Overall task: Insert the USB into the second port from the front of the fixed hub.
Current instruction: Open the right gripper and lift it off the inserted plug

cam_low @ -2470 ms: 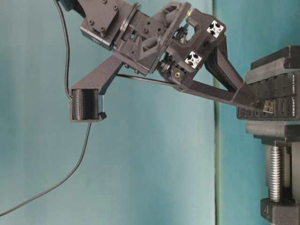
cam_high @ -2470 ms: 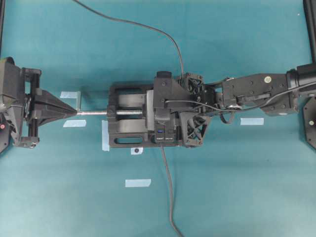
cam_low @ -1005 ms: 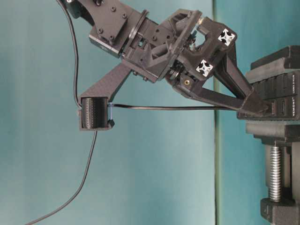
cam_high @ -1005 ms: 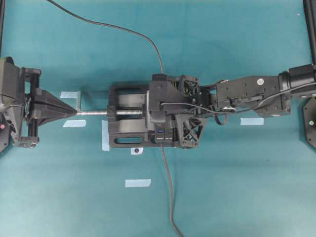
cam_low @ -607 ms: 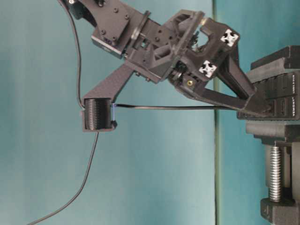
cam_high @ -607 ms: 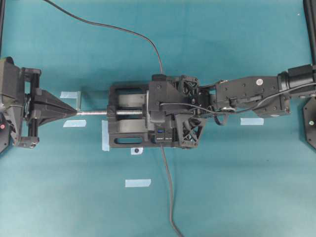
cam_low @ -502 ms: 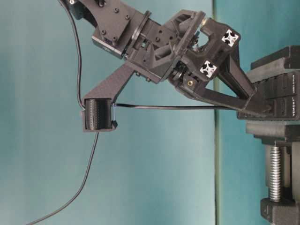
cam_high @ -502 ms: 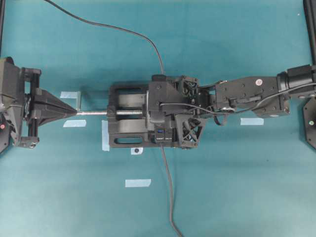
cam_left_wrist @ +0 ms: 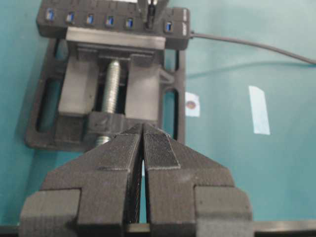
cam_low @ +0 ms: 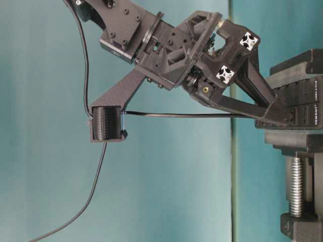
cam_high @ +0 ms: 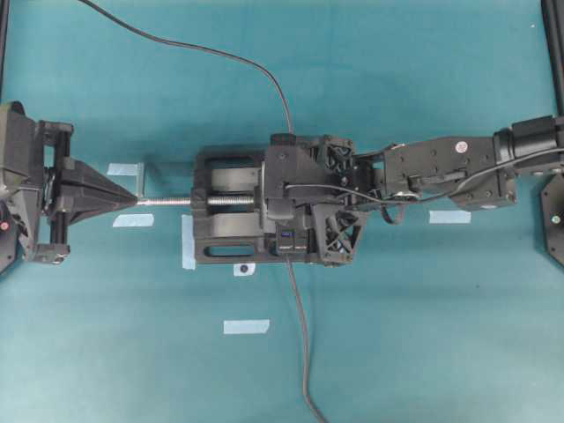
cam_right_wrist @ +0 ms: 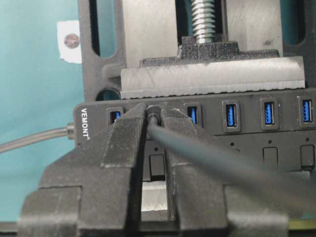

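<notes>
The fixed hub (cam_right_wrist: 247, 140) is a black strip clamped in a vise, with a row of blue slots. My right gripper (cam_right_wrist: 154, 109) is shut on the USB (cam_right_wrist: 154, 119), whose black plug is pressed against the hub face at the second port, beside the end slot (cam_right_wrist: 114, 116). Plug and fingers hide that port, so depth is unclear. In the table-level view the right gripper (cam_low: 283, 117) touches the hub (cam_low: 305, 115). The thin cable (cam_high: 220, 55) curves off to the top left. My left gripper (cam_high: 137, 199) is shut and empty, far left of the vise.
The black vise (cam_high: 227, 216) with its silver screw (cam_high: 167, 202) lies at the table's middle. The hub's thicker lead (cam_high: 302, 344) runs to the front edge. Pale tape strips (cam_high: 246, 326) mark the teal table (cam_high: 423, 335). The left wrist view faces the vise (cam_left_wrist: 79, 98).
The right gripper has moved down over the hub and pushed the plug up to the hub face. The cable under the wrist has drawn straight. The left arm has not moved.
</notes>
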Motion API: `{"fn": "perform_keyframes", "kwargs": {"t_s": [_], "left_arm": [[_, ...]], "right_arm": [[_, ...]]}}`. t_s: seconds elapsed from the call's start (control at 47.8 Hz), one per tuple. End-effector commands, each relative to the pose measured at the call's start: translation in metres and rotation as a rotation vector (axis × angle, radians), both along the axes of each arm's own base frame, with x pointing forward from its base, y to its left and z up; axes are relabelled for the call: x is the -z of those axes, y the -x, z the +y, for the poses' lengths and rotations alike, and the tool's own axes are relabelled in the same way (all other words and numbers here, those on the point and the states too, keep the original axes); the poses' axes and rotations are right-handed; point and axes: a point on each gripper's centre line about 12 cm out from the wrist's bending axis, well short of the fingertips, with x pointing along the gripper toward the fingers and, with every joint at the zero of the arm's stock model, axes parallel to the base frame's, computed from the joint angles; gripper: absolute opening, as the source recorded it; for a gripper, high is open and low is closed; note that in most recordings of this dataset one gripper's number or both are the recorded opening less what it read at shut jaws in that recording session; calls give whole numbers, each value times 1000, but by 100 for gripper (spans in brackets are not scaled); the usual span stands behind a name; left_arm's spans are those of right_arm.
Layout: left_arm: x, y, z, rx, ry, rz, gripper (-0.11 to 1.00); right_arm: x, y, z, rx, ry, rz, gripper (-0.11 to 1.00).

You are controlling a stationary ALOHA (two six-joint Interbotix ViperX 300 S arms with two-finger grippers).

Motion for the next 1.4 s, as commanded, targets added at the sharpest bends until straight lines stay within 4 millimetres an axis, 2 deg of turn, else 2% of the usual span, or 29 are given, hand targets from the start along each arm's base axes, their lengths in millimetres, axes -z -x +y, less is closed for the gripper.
{"fn": "perform_keyframes", "kwargs": {"t_s": [0.0,0.272,0.44,0.565,0.691,0.795,0.984,1.381], "left_arm": [[-7,-3,0,-1,-2,-23,0],[-7,-3,0,1,-2,-25,0],[-8,-4,0,-1,-2,-26,0],[-8,-3,0,-2,0,-29,0],[-9,-2,0,0,0,-35,0],[-10,-1,0,0,-1,-40,0],[-9,0,0,-2,-1,-41,0],[-10,0,0,-2,-1,-44,0]], "right_arm": [[1,1,0,2,-2,15,5],[-5,-1,0,13,-8,-6,8],[-6,-2,0,15,-10,-25,16],[-6,-3,0,18,-12,-26,31],[-10,-3,0,18,-12,-32,58],[-11,-3,0,17,-10,-34,71],[-11,-3,0,17,-10,-35,77],[-26,0,-2,21,-10,-71,78]]}}
